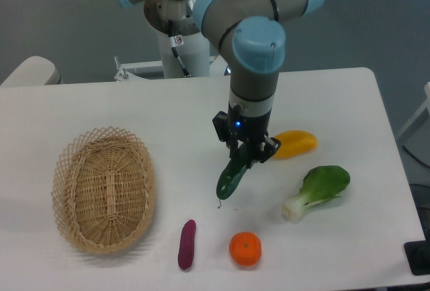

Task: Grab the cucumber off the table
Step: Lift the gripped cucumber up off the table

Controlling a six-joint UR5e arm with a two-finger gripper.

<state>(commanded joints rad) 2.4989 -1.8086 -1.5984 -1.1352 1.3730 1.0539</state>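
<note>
The gripper is clamped on the upper end of the cucumber, which hangs tilted from the fingers, stem tail pointing down and to the left, seemingly clear of the table, though a gap beneath it cannot be confirmed from this view. The step in hand looks like the lift: the grasp is made and the pick is nearly done. What comes next calls for a steady rise with the grip kept firm, since the hold is near one end and the glossy skin could slip or swing. The arm reaches from the base at the rear, wrist pointing straight down over the table's middle, between the basket and the yellow piece.
</note>
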